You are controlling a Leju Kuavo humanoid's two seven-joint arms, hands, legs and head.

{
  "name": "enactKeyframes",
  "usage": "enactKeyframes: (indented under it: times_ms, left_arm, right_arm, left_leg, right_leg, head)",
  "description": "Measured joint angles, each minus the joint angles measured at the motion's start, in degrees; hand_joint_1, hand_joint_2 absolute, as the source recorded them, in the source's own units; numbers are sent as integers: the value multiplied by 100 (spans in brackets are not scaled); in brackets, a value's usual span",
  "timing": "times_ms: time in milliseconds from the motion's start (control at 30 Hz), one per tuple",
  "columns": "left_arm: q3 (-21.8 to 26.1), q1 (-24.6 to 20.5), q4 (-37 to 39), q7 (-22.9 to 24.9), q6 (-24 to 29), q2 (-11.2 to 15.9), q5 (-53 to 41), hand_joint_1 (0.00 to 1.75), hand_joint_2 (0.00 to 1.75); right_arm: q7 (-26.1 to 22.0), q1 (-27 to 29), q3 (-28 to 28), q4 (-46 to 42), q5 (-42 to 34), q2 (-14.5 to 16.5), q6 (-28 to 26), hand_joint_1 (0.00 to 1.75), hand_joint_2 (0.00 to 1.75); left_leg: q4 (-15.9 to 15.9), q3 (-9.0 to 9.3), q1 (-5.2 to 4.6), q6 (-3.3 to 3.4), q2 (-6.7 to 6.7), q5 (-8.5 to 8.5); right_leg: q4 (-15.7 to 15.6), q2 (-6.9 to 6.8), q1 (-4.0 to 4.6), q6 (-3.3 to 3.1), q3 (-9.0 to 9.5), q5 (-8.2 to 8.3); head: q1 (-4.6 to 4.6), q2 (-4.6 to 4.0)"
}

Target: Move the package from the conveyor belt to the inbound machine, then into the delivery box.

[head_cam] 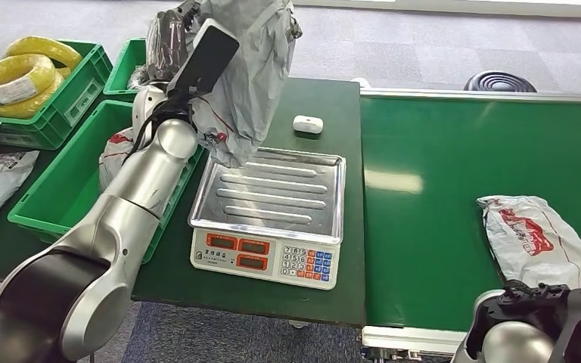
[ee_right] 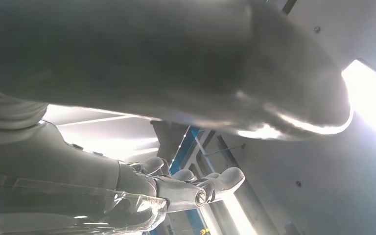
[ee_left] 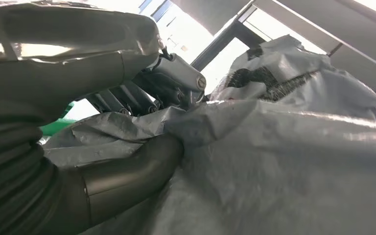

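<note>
1. Risk, slip: left hand (head_cam: 168, 39) holds the grey package (head_cam: 246, 72) by a bunched fold of film. In the left wrist view the thumb (ee_left: 127, 174) and the darker fingers (ee_left: 127, 98) close on a crease, not on the body of the bag. Judgement: soft film could creep out of the pinch, and the bag would drop short of the box.
2. Risk, snag: package hangs high above the far left corner of the scale tray (head_cam: 272, 193), its lower end close over the rim. A low swing leftward could drag it across the tray or the wall of the near green crate (head_cam: 41, 212).
3. Risk, aim: another bag (head_cam: 115, 155) already lies in that crate; a limp load may fold over the crate edge on release.
4. Package look: grey, crinkled, glossy poly mailer with red print near its lower end, limp, hanging upright from the hand.
5. Right hand (ee_right: 196, 188): fingers spread, holding nothing; it sits low beside the conveyor belt (head_cam: 439, 174), near a second bag (head_cam: 537, 238) on the belt.
</note>
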Motion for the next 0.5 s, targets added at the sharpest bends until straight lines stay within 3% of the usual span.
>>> enactKeyframes:
  times_ms: [233, 367, 500]
  left_arm:
    - [663, -22, -542, -277, 591, 234, 687, 163, 175]
    - [1319, -37, -858, -31, 852, 406, -364, 165, 175]
    - [2594, -44, -1144, -225, 862, 416, -1547, 162, 175]
  right_arm:
    - [0, 13, -1, 93, -113, 0, 0, 0, 0]
    - [0, 12, -3, 149, -155, 0, 0, 0, 0]
    - [-1, 12, -3, 211, -175, 0, 0, 0, 0]
  left_leg:
    - [0, 0, 0, 0, 2, 0]
    - [-2, 0, 4, -1, 2, 1]
    - [-3, 3, 3, -2, 9, 1]
  right_leg:
    - [0, 1, 0, 0, -3, 0]
    - [4, 2, 4, -1, -4, 0]
    - [5, 8, 3, -1, -4, 0]
  head:
    - [-2, 0]
    - [-1, 0]
    - [1, 0]
